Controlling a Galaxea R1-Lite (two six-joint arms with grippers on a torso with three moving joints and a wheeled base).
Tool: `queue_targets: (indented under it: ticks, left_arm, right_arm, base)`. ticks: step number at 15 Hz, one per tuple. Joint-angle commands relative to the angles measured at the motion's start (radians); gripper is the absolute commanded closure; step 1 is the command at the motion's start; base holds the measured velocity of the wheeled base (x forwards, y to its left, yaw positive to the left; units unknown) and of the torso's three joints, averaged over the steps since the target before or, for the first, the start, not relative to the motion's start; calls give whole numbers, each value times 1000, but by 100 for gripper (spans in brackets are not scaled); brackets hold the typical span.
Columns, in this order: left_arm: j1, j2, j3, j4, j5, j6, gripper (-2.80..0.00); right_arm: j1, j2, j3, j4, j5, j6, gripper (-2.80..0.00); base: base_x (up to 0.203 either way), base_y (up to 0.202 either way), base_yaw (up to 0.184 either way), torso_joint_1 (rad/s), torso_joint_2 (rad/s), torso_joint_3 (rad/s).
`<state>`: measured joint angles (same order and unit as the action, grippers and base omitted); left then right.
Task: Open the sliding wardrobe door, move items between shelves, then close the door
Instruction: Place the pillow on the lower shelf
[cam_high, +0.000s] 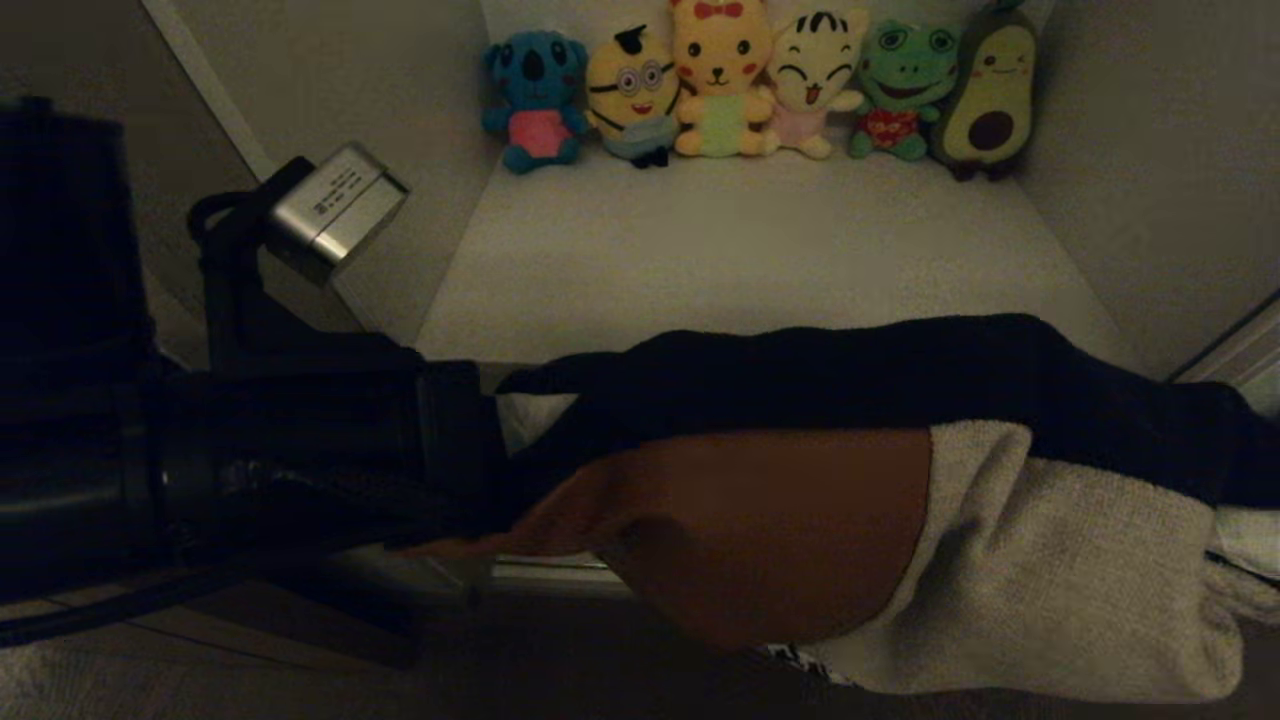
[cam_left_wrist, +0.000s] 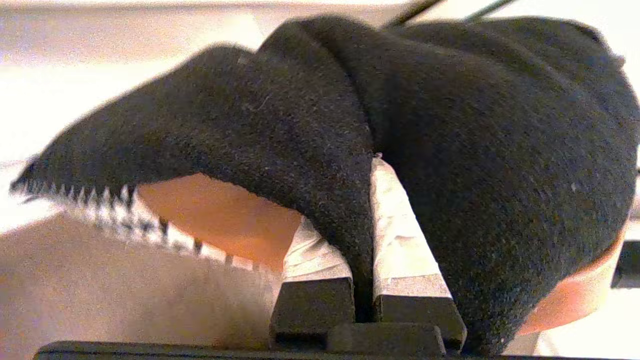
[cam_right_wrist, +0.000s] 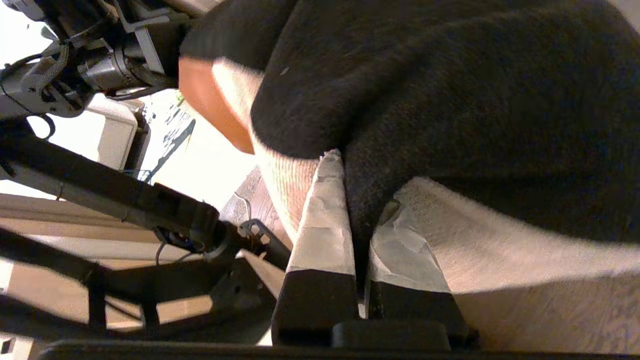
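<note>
Left gripper (cam_left_wrist: 362, 260) is clamped on a fold of the black garment (cam_left_wrist: 450, 150), and the right gripper (cam_right_wrist: 357, 225) is pinched on the same garment at the other end. So the stack, black over rust-brown garment (cam_high: 760, 520) and pale ribbed knit (cam_high: 1050, 580), hangs between them, long axis running left to right. The shelf (cam_high: 750, 260) with plush toys (cam_high: 760, 90) lies straight ahead, so I'd guess both arms push forward together.

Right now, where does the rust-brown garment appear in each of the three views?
Head view: rust-brown garment low in the centre, under the black garment.
Left wrist view: an orange patch beneath the black cloth, beside the left tool.
Right wrist view: a small orange edge near the top.
Shared landmark: the black garment.
</note>
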<state>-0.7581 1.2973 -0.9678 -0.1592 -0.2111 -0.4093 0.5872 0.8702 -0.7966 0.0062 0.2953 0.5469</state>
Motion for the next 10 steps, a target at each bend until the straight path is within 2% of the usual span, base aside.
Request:
queue_targets:
  ticks: [1,10]
  left_arm:
    - [0,47,-3,-39,-1,-5,0]
    - [0,63,6,-45,16,-13,0]
  right_arm:
    - [0,39,-3,-7,2,4,0]
    - [-1,29,19,-12,2,41,0]
  base:
    - [0,0,0,0,0,0]
    - [0,0,0,0,0,0]
